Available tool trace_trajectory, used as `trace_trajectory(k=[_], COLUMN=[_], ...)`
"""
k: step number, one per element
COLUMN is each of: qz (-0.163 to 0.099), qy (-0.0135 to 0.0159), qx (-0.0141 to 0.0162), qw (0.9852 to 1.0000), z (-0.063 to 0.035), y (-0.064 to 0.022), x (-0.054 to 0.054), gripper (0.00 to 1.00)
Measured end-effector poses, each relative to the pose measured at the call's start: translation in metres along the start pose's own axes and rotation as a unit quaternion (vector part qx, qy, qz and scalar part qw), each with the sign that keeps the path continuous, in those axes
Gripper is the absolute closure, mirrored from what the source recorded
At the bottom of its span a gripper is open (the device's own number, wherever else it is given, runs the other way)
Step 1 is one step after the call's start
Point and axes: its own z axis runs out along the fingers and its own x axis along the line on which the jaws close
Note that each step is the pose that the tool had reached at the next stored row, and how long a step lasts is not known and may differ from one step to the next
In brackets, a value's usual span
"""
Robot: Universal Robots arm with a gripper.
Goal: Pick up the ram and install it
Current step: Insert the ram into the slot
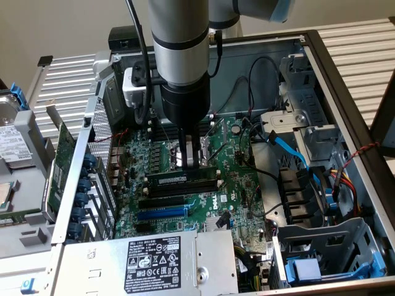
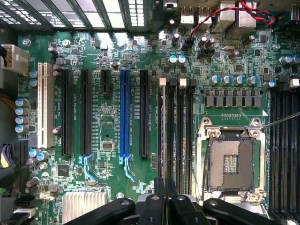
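Note:
The ram [image 1: 179,179] is a thin green stick with a white label. It stands on edge, level, in the black memory slot closest to the expansion slots on the motherboard [image 1: 234,185]. My gripper [image 1: 192,165] comes straight down over the middle of the stick, and its dark fingers are pinched together on the top edge. From the wrist the ram [image 2: 162,131] is seen edge-on, running out from between the shut gripper [image 2: 164,187]. The other memory slots [image 2: 183,136] lie beside it.
The open CPU socket [image 2: 229,161] lies just past the memory slots. A blue slot [image 2: 124,112] and black expansion slots [image 2: 85,112] lie on the other side. The power supply [image 1: 160,262], a blue cable [image 1: 290,148] and drive cages [image 1: 321,253] crowd the case. A green card [image 1: 58,163] stands outside the chassis wall.

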Motion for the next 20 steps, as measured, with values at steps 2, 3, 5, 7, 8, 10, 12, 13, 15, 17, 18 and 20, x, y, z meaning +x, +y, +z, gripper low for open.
trace_trajectory(k=[2, 3, 5, 7, 8, 10, 12, 13, 15, 17, 18, 20], qz=[0.0, 0.0, 0.0, 0.001, 0.001, 0.003, 0.004, 0.004, 0.004, 0.004, 0.004, 0.004], qy=[0.0, -0.0001, -0.0001, 0.0, 0.0001, 0.0, -0.0002, -0.0001, 0.0, 0.0, 0.0, 0.0], qx=[0.0003, 0.0005, 0.001, 0.0014, 0.0016, 0.0019, 0.002, 0.0019, 0.0019, 0.0019, 0.0019, 0.0019], qw=[1.0, 1.0, 1.0, 1.0, 1.0, 1.0, 1.0, 1.0, 1.0, 1.0, 1.0, 1.0], z=[0.0003, 0.0005, 0.0008, 0.001, 0.0011, 0.0014, 0.0019, 0.0021, 0.0023, 0.0026, 0.0028, 0.0032], y=[0.0004, 0.0007, 0.001, 0.0012, 0.0012, 0.0012, 0.0012, 0.0012, 0.0014, 0.0014, 0.0015, 0.0016], x=[0.0, 0.0, 0.0001, 0.0001, 0.0002, 0.0001, 0.0001, 0.0001, 0.0002, 0.0002, 0.0002, 0.0002], gripper=[0.88, 0.88, 0.88, 0.88, 0.88, 0.88, 0.88, 0.88, 0.88, 0.88, 0.88, 0.88])
